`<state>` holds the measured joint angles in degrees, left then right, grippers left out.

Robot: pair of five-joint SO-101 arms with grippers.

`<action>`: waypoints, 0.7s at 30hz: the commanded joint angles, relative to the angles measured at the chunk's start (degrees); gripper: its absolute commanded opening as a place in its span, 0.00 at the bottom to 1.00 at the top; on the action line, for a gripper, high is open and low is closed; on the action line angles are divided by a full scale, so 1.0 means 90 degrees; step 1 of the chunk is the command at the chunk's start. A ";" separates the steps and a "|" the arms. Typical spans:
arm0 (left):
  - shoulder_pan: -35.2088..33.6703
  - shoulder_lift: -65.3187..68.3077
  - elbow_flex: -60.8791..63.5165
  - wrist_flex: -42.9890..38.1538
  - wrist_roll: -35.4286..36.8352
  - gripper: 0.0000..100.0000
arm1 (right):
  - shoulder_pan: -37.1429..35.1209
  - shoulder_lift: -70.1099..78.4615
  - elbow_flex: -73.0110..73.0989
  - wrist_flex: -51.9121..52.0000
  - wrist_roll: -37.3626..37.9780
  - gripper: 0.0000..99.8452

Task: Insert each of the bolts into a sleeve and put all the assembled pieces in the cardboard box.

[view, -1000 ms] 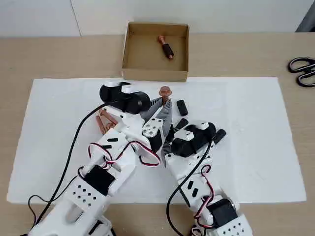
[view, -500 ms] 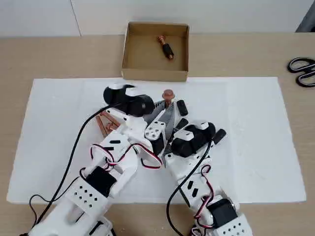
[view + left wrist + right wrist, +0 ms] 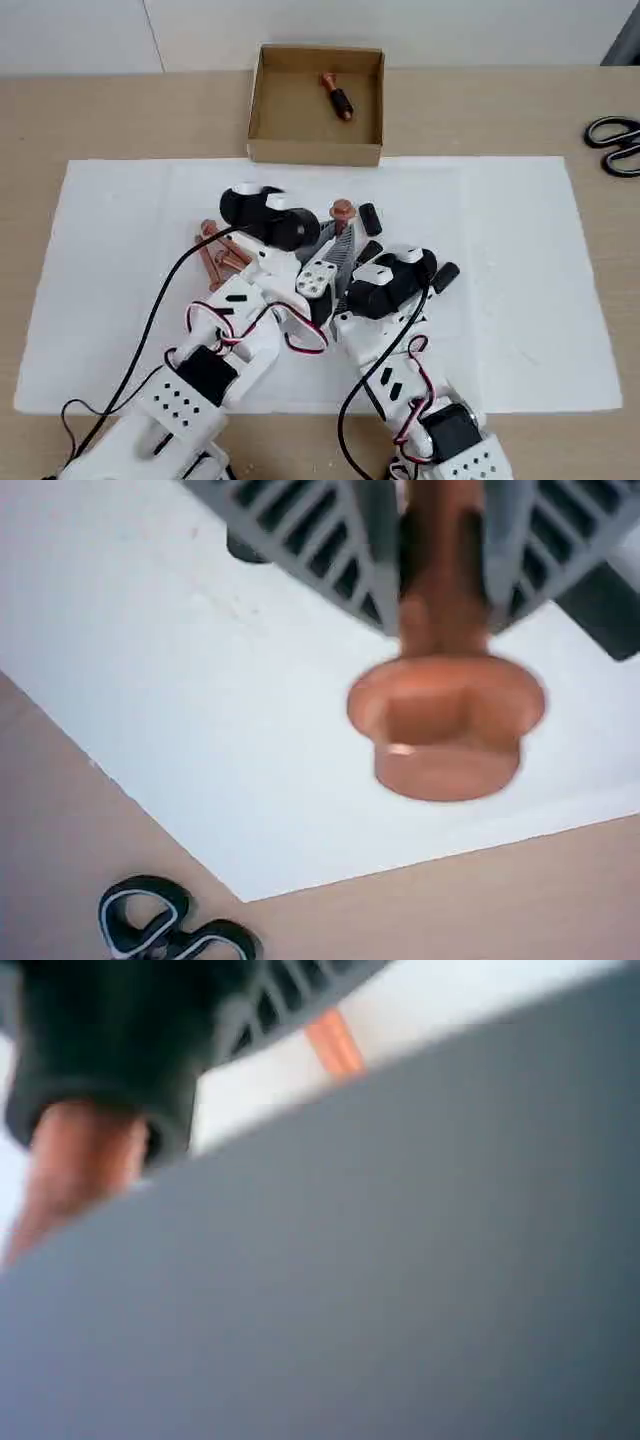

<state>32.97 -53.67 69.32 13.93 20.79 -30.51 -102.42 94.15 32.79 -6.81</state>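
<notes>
A: What shows from up high?
B: The left gripper [image 3: 342, 230] pinches a bolt [image 3: 343, 210] over the white sheet [image 3: 520, 260], close beside the right gripper [image 3: 346, 270]. One done piece [image 3: 337, 95] lies in the cardboard box [image 3: 268, 110].
A: And the left wrist?
B: Both jaws squeeze the bolt, head sticking out.
A: The right wrist?
B: A copper stem [image 3: 75, 1170] touches a black sleeve [image 3: 100, 1060] (in it or not, I cannot tell). Is the right gripper open or closed? I cannot tell either.
</notes>
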 commanded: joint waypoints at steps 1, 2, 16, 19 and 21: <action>-0.0010 -0.0107 0.0024 -0.0117 -0.0059 0.01 | 0.0024 -0.0132 -0.0049 0.0005 -0.0039 0.00; -0.0010 -0.0107 0.0034 -0.0107 -0.0059 0.01 | 0.0024 -0.0132 -0.0049 0.0005 -0.0039 0.00; 0.0000 -0.0117 0.0063 0.0567 -0.0059 0.01 | 0.0024 -0.0132 0.0020 0.0005 -0.0029 0.00; 0.0000 -0.0117 0.0054 0.0723 -0.0059 0.01 | 0.0024 -0.0132 0.0020 0.0005 -0.0029 0.00; 0.0000 -0.0117 0.0054 0.0840 -0.0059 0.01 | 0.0024 -0.0132 0.0020 0.0005 -0.0029 0.00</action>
<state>33.23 -54.20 69.85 20.26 20.79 -30.51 -102.42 95.12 32.88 -6.90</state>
